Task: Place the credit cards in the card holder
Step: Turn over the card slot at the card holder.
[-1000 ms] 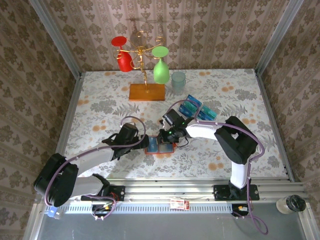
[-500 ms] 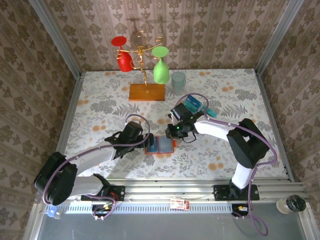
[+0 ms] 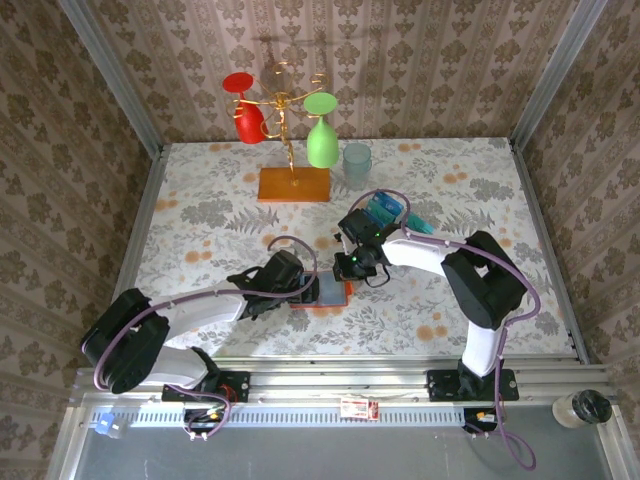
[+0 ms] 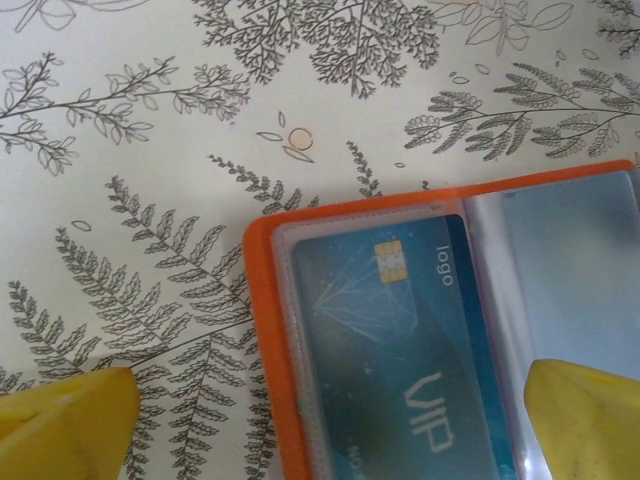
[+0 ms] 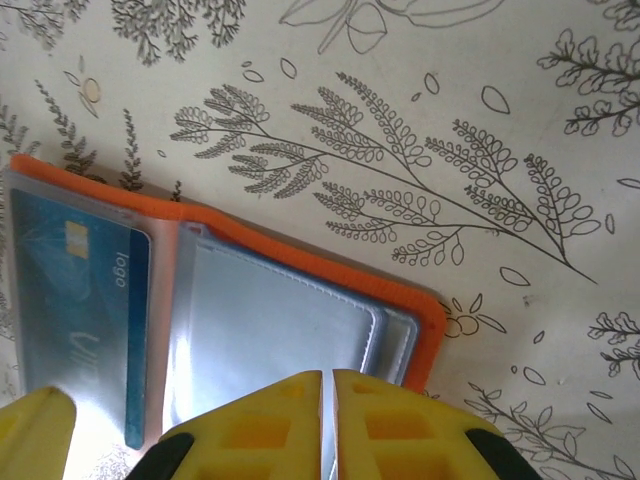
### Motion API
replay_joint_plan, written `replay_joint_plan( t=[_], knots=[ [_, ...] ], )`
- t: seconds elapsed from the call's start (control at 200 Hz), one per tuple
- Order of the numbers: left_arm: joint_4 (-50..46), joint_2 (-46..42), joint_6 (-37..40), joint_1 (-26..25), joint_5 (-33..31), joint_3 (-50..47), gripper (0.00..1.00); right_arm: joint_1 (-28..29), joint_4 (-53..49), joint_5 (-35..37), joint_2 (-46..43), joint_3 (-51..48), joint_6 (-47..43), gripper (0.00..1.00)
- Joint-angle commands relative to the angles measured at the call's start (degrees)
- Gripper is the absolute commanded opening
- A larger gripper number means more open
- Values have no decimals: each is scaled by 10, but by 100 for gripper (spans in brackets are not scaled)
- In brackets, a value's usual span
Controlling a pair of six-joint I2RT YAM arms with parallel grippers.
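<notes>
Orange flat card holder | glossy teal rectangular card inside

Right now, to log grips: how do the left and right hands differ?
The left hand is wide open; the right hand is shut. The left hand straddles the card in the holder; the right hand is over the empty pocket. Both are yellow, above the open holder.

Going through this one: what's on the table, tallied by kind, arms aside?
Card holder: 1
Card in holder: 1
Loose cards: at least 2, partly hidden by the right arm
Red glass: 1
Green glass: 1
Cup: 1
Stand: 1
Total: at least 8
</notes>
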Motion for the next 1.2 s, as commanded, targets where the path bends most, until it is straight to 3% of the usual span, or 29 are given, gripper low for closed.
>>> replay_joint_plan(
  t=[0.0, 1.195],
  knots=[
    [-9, 1, -9, -8, -21, 23, 100, -1, -4, -4, 13, 13, -6, 11],
    [20, 61, 12, -30, -25, 17, 100, 0, 58, -66, 38, -10, 42, 10]
  ],
)
